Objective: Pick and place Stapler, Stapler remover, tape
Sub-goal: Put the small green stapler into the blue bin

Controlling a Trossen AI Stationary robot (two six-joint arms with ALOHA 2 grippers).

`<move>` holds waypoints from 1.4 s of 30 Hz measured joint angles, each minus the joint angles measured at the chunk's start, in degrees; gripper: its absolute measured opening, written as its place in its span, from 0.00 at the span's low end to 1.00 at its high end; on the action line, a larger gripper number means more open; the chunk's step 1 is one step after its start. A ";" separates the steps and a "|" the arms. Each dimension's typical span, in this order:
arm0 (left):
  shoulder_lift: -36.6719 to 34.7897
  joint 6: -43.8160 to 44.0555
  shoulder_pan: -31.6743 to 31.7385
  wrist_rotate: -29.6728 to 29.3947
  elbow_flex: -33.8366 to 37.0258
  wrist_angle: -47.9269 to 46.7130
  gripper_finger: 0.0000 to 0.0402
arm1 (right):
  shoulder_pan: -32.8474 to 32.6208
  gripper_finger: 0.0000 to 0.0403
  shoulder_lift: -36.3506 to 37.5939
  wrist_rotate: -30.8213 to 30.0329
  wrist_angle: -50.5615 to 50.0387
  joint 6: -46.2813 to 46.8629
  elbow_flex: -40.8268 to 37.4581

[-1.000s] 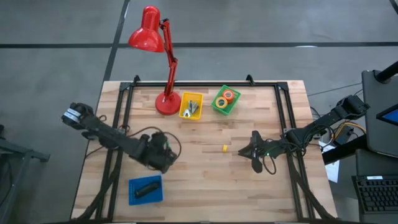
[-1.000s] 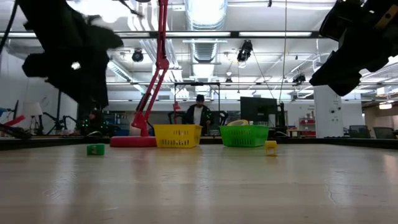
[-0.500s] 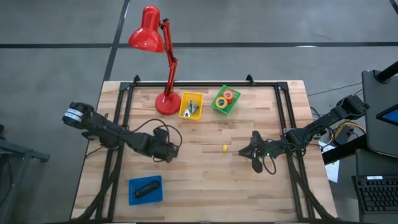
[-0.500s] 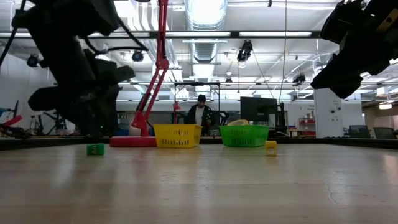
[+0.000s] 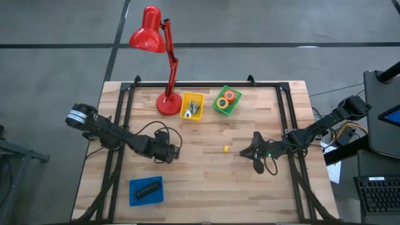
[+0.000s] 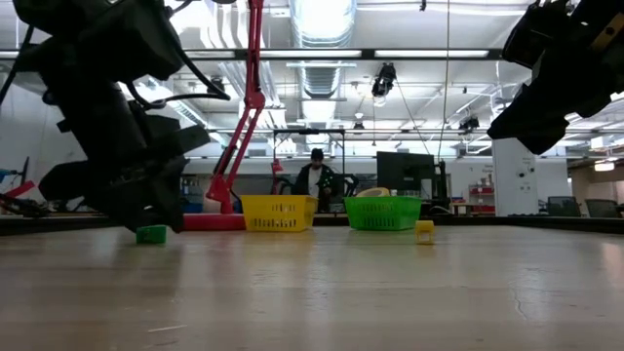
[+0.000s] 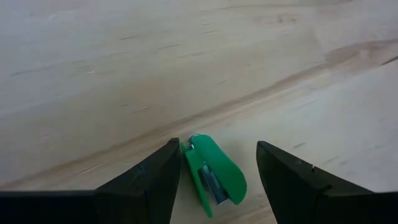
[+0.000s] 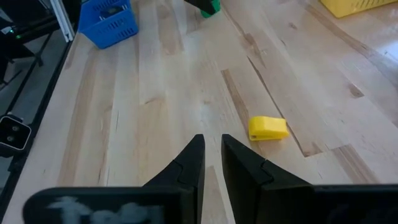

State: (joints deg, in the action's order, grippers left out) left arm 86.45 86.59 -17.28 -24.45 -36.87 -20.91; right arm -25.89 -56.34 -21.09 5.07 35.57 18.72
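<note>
Left gripper (image 7: 214,163) hanging low over table, fingers apart, small green piece (image 7: 214,169) lying between them, nearer one finger. Stapler (image 5: 147,190) lying in blue basket (image 5: 134,196) at near left corner. Judgement: centre fingers around green piece before closing, go down slowly, as piece is sitting off centre and could be pushed aside. Tape rolls (image 5: 226,98) sitting in green basket (image 5: 218,109). Right gripper (image 8: 211,163) waiting at right, fingers nearly together, holding nothing, yellow piece (image 8: 268,128) near it. No readable writing or brand showing.
</note>
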 joint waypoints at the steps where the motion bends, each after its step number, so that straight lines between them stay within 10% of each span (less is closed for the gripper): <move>1: 0.10 -0.26 -0.04 0.31 -0.12 -0.26 0.53 | 0.00 0.12 0.00 0.01 0.01 0.00 0.00; 25: -0.56 -10.08 -0.24 5.22 -2.37 -5.02 0.19 | 0.00 0.12 0.00 0.01 -0.12 -0.04 0.00; 42: -5.81 -17.75 -6.91 25.62 -10.04 -5.32 0.17 | 0.02 0.12 0.00 0.01 -0.23 -0.22 -0.07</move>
State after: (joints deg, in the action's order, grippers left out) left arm 80.64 68.85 -24.19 1.17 -46.91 -26.23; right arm -25.87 -56.34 -21.08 4.84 35.35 18.65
